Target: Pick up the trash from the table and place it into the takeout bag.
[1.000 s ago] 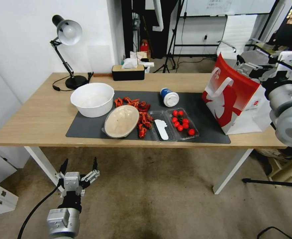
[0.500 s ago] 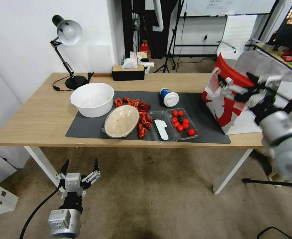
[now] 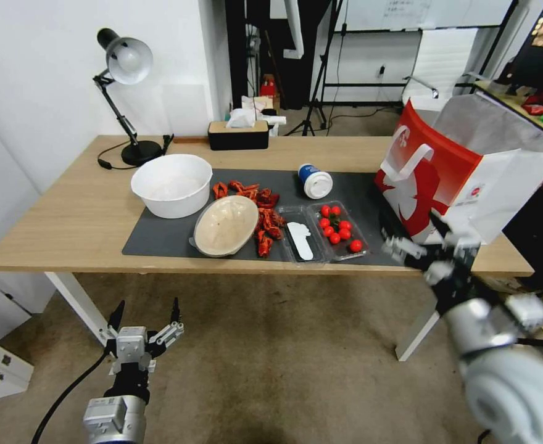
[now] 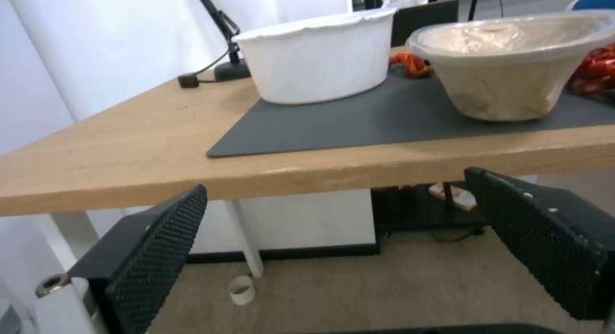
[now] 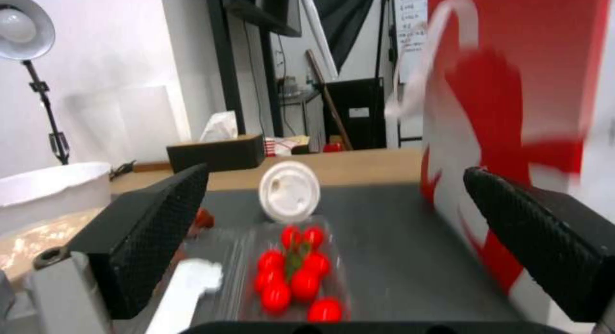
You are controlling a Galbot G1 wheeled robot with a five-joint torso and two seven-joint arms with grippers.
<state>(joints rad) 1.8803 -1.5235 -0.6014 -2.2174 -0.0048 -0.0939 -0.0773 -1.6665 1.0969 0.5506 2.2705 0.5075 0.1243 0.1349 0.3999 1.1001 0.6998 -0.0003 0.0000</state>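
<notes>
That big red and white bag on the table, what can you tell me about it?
The takeout bag is a large paper carrier, red at the top of its front with a red figure print on white below, and white on its side, with a flat white handle. It stands upright and open at the top, showing a silvery lining. It sits at the right end of the table, its base partly on the grey mat. Nothing grips it; the right gripper hovers open just in front.

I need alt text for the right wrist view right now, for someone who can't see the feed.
The open right gripper hangs at the table's near edge, facing a clear tray of red tomatoes on the dark mat. A blue-white cup lies on its side behind the tray, and the red-and-white takeout bag stands beside it.
</notes>
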